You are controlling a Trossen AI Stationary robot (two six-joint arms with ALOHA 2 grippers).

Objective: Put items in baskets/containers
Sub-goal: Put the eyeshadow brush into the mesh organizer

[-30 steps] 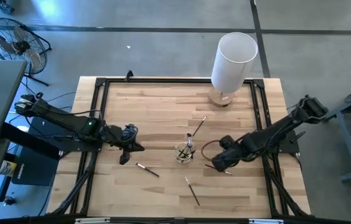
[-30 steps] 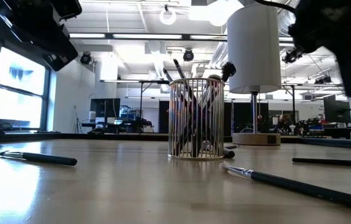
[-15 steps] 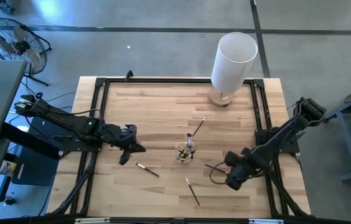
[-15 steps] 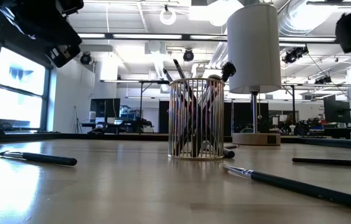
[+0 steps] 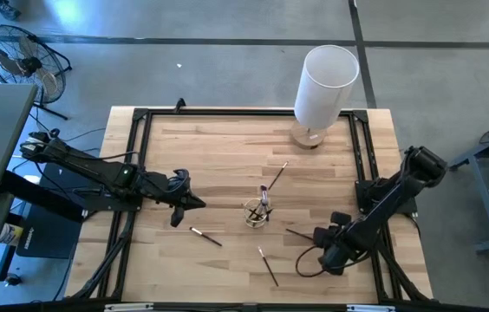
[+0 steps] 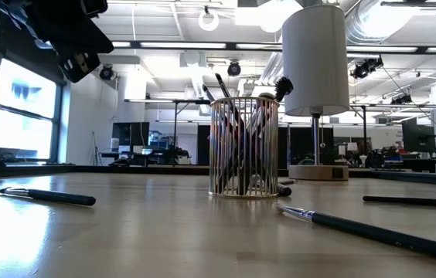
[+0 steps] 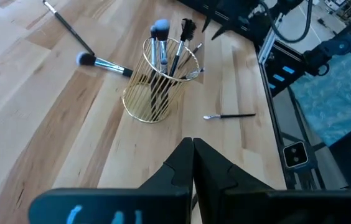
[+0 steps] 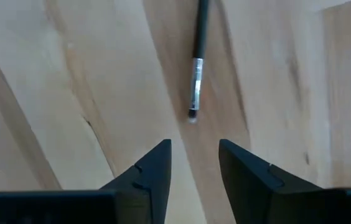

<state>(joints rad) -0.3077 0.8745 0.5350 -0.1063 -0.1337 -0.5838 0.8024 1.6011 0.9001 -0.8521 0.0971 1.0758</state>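
Brushes [image 7: 166, 59] are standing in the wire cup [image 7: 157, 84] at mid-desk [image 5: 227, 147]; one brush [image 8: 197, 74] is lying just ahead of the right end effector [image 8: 194, 163], parted and empty. Left end effector [image 7: 193, 163] is hovering, pressed together, empty.

It is a robotics lab set up in a big open workshop hall. Two dark robot arms [image 5: 97, 173] are mounted on a black metal frame [image 5: 136, 156] around a pale wooden table [image 5: 218, 147], which stands on a bare grey concrete floor [image 5: 184, 61]. A floor fan [image 5: 19, 61] sits off to one side. Across the table the hall stretches back, with exposed ceiling ducts [image 6: 202, 77], hanging lights [image 6: 208, 19], tall windows [image 6: 17, 116] and benches with monitors [image 6: 415, 139].
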